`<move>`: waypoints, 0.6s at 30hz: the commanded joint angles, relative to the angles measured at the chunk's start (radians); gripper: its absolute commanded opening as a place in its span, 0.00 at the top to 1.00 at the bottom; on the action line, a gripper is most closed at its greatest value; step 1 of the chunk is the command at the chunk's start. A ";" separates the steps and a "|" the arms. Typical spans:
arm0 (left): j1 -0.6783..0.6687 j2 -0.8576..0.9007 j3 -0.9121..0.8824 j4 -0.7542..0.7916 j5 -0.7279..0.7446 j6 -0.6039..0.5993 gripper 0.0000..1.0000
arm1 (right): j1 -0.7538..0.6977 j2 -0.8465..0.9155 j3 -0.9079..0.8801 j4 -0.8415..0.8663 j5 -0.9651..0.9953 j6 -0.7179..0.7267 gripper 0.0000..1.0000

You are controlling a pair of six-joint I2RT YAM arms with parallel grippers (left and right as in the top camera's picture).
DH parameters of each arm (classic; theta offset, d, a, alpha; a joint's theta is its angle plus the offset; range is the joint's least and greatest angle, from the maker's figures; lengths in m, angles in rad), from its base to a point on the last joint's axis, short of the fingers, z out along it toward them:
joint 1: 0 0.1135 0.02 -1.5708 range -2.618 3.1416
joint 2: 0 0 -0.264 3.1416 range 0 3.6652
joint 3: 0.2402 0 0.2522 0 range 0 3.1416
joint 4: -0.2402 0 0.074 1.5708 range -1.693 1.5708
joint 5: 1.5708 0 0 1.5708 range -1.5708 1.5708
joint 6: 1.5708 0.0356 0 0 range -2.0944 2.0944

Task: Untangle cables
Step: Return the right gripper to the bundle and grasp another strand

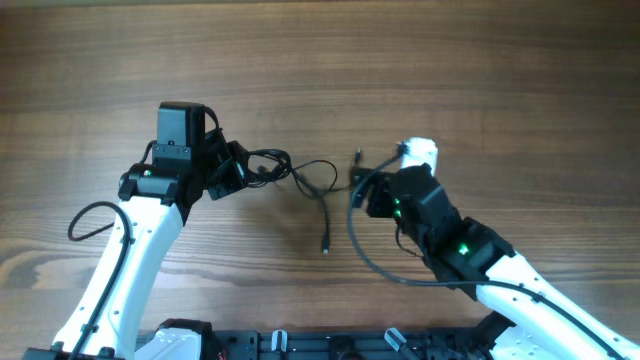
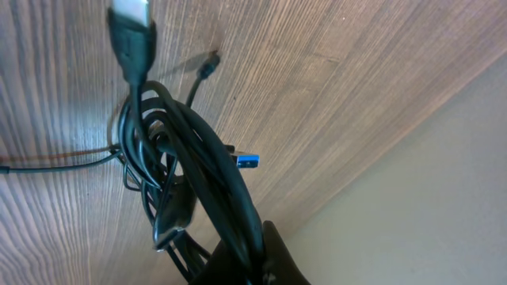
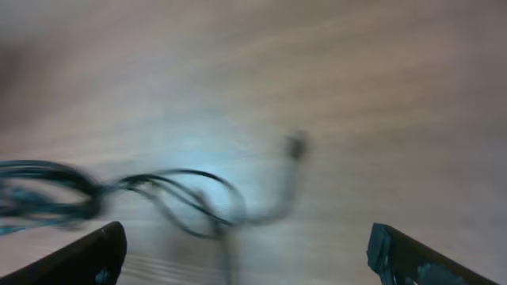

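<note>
— Where are the cables (image 1: 285,170)?
— The knot is bunched in the left tool (image 1: 232,170), which is pinched tight on it. Loose loops hang in the air between the two tools.
— And the right tool (image 1: 365,185)?
— Its fingers are spread wide, just beside the loops' far end.
</note>
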 commanded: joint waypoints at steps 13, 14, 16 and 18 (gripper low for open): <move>0.000 -0.006 0.006 0.003 0.135 0.126 0.96 | 0.001 0.482 0.012 0.556 -0.465 -0.773 0.14; 0.000 -0.006 0.006 0.003 0.147 0.126 0.96 | 0.001 0.490 0.012 0.555 -0.468 -0.772 0.20; 0.000 -0.006 0.006 0.003 0.171 0.127 0.96 | 0.001 0.502 0.012 0.553 -0.467 -0.769 0.33; -0.007 -0.006 0.006 0.003 0.178 0.129 0.96 | 0.001 0.500 0.012 0.569 -0.467 -0.707 0.96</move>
